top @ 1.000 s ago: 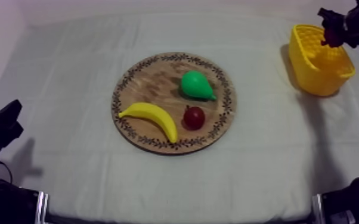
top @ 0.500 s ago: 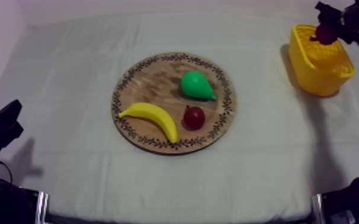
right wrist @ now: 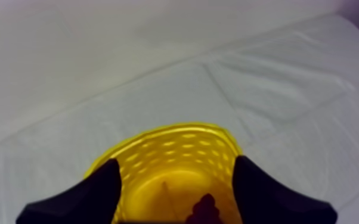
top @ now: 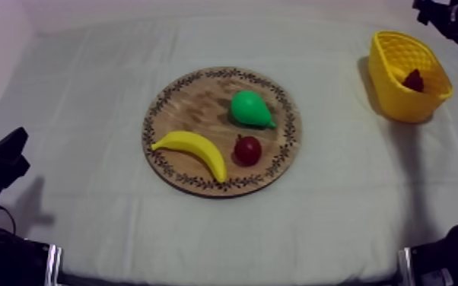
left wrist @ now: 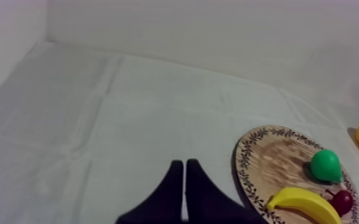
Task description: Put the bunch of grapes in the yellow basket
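Right tool (right wrist: 177, 170): black fingers spread, nothing between them. Directly beneath it, the dark bunch of grapes (right wrist: 204, 210) lies inside the yellow lattice basket (right wrist: 158, 149). Left tool (left wrist: 183, 164): fingers pressed together over the bare bench (left wrist: 98, 119), well apart from the round wooden board with a patterned rim (left wrist: 271, 158).

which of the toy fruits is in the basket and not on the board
The bunch of grapes, dark, lying inside the yellow basket. The banana, pear and small red fruit all sit on the wooden board.
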